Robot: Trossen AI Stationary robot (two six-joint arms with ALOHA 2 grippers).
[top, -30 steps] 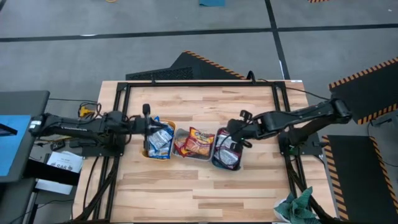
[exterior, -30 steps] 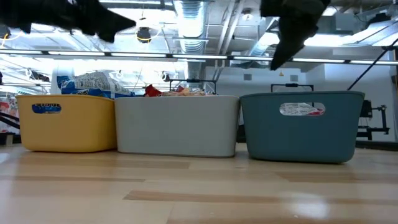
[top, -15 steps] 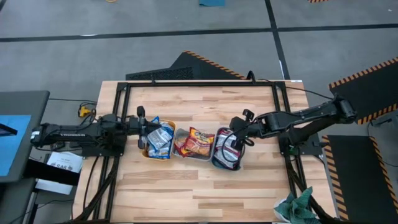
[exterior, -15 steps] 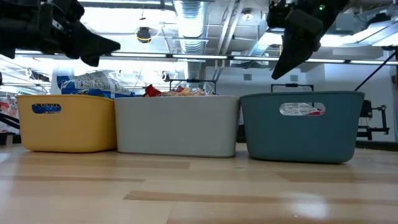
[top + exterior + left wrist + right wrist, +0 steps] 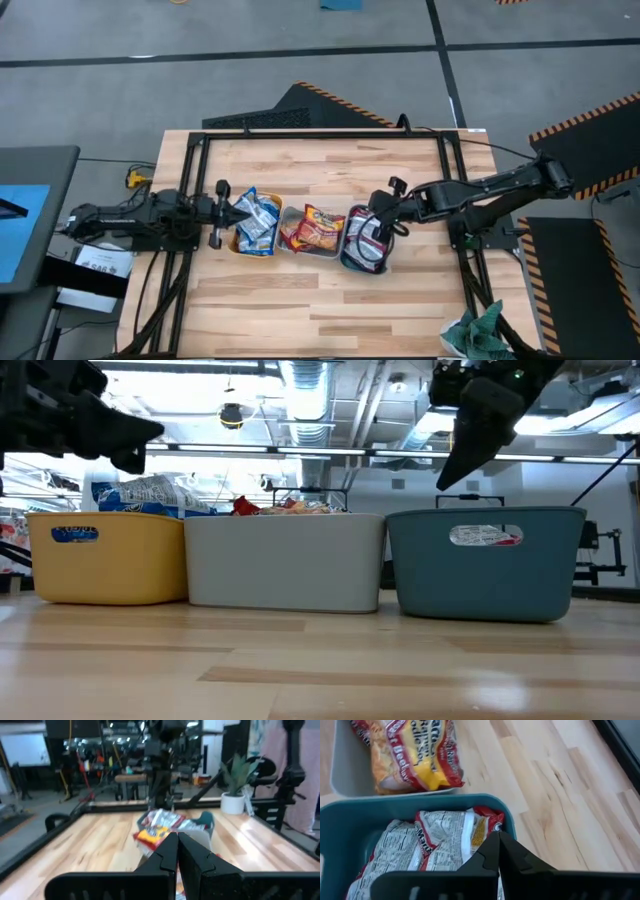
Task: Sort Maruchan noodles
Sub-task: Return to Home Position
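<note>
Three trays stand in a row mid-table. The orange tray (image 5: 236,243) holds blue-and-white Maruchan noodles (image 5: 256,220). The grey tray (image 5: 300,247) holds red-orange packets (image 5: 318,226). The teal tray (image 5: 348,255) holds white-and-red packets (image 5: 435,850). My left gripper (image 5: 228,211) is shut and empty, level, just left of the orange tray and above its rim (image 5: 140,445). My right gripper (image 5: 498,845) is shut and empty, slanting down over the teal tray's far right part, above its rim (image 5: 455,470).
A black frame (image 5: 320,135) borders the table. A green potted plant stands at the near right corner. Bare wood (image 5: 320,300) stretches between the trays and the near edge, and more lies beyond them toward the far edge.
My left gripper has drawn back from over the orange tray toward the table's left edge and has sunk lower, staying shut. My right gripper has sunk a little toward the teal tray. The trays and packets lie as before.
</note>
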